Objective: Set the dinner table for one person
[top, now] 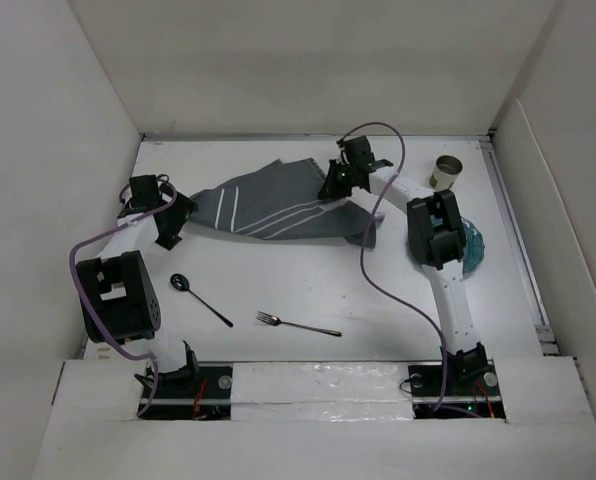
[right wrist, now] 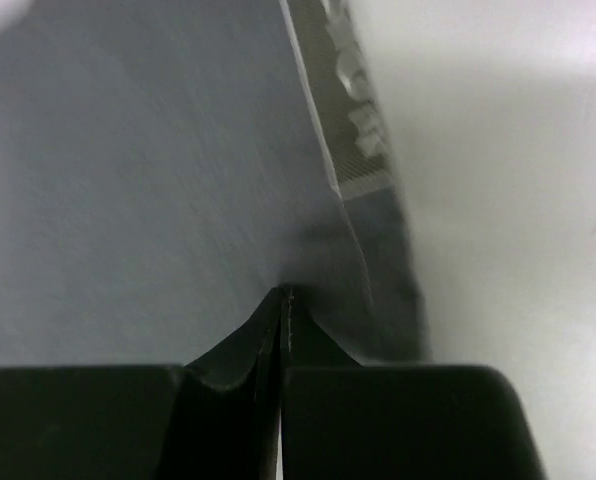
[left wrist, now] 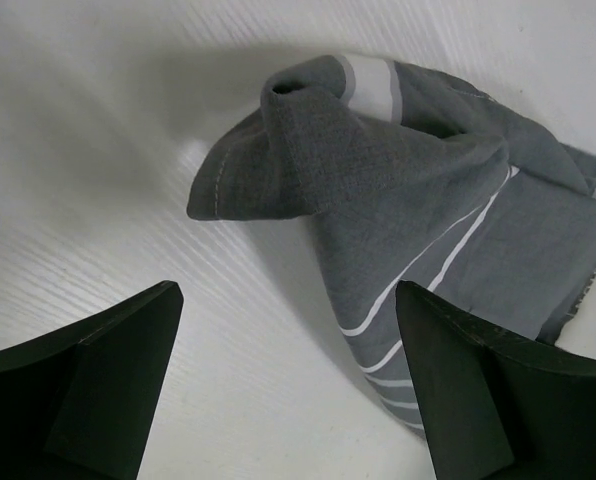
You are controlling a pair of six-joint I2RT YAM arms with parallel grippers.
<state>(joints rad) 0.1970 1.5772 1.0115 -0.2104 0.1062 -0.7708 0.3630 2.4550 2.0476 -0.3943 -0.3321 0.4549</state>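
While the right hand (top: 336, 183) grips the cloth (top: 268, 205), watch the left hand (top: 175, 220), because that's where the next move looks to come from. Right hand first: its wrist view shows both fingers pressed flat together with a fold of grey fabric caught between them, a firm pinch on the cloth's far right edge. Now the left hand: wide open, holding nothing, touching nothing, bare white showing between its fingers.

And here's the relation that matters. The cloth's bunched left corner lies just ahead of that open hand and a little to its right, near but apart, not yet between the fingers. The cloth sits rumpled towards the far edge of the tabletop (top: 278, 285), about midway between the left and right edges. Its long axis runs left to right, one end near each hand. So the left arm is plainly the nearer one for that loose corner.

My read: the left hand needs to reach forward and close on the corner so the cloth can be spread flat.

As for the tabletop, it fills the whole workspace beneath both arms. Towards the near edge lie a spoon (top: 200, 298) and a fork (top: 298, 323), well apart from the cloth. A cup (top: 445, 172) stands by the far right corner, and a blue plate (top: 475, 245) peeks out from under the right arm.
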